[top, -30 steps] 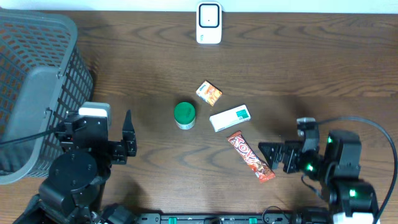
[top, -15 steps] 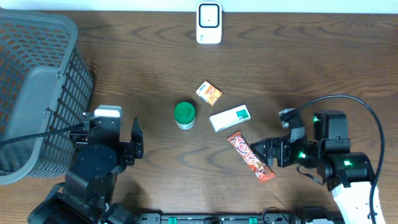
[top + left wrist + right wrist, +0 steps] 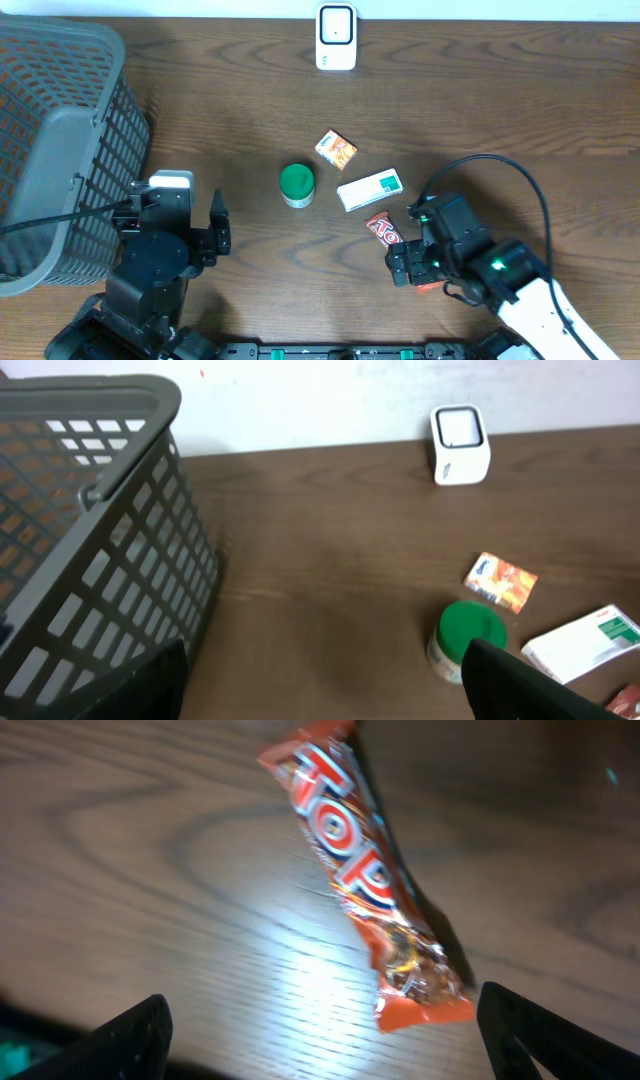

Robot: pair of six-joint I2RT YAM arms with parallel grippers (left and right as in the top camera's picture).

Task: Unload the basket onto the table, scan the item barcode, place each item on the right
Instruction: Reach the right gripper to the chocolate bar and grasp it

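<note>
Right gripper (image 3: 325, 1020): released, its two dark fingers spread wide at the lower corners of the wrist view with nothing clamped between them. It hovers above the orange-red foil-wrapped candy bar (image 3: 365, 890).

Orange-red foil-wrapped candy bar: flat on the brown wooden table (image 3: 500, 120), right of centre and toward the near edge, lying slantwise. The right wrist view shows its whole length, with large white-and-blue lettering and a crimped end. The overhead view shows only its upper end (image 3: 383, 228) and a bit of its lower end, because the right gripper (image 3: 402, 266) covers the rest.

Left gripper (image 3: 330, 685): released and empty, near the left edge beside the basket (image 3: 215, 232).

White box with green print (image 3: 370, 189): just above the bar, close to it; touching cannot be told.

Small orange carton (image 3: 336, 150) and green-lidded jar (image 3: 297, 184): mid-table. The left wrist view shows the jar's pale side (image 3: 470, 635), which is also seen from overhead.

White barcode scanner (image 3: 336, 38): middle of the far edge, upright.

Grey plastic mesh basket (image 3: 60, 150): far left corner.

Change: half a second ago the right gripper lay to the right of the bar, level with its lower end. It has since swung left over the bar. The left arm has come down a little; all items are unmoved.
</note>
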